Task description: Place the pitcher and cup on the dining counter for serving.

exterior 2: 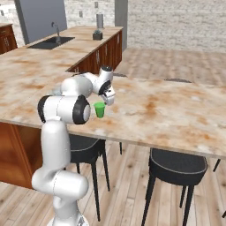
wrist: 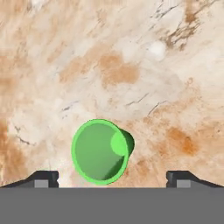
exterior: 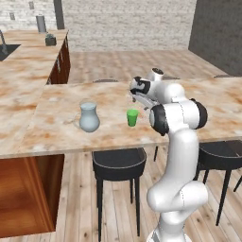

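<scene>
The small green cup stands upright on the marble-patterned dining counter, to the right of the pale blue-grey pitcher. My gripper hangs just above the cup, pointing down at it. In the hand view the cup is seen from above, standing on the counter between the two dark fingertips, which are far apart and clear of its rim. From the right base view the cup sits below the open gripper on the counter; my arm covers the pitcher there.
Black round stools stand under the counter's near edge. A second marble counter with a sink runs along the left, carrying a tall grey cylinder and a small dark object.
</scene>
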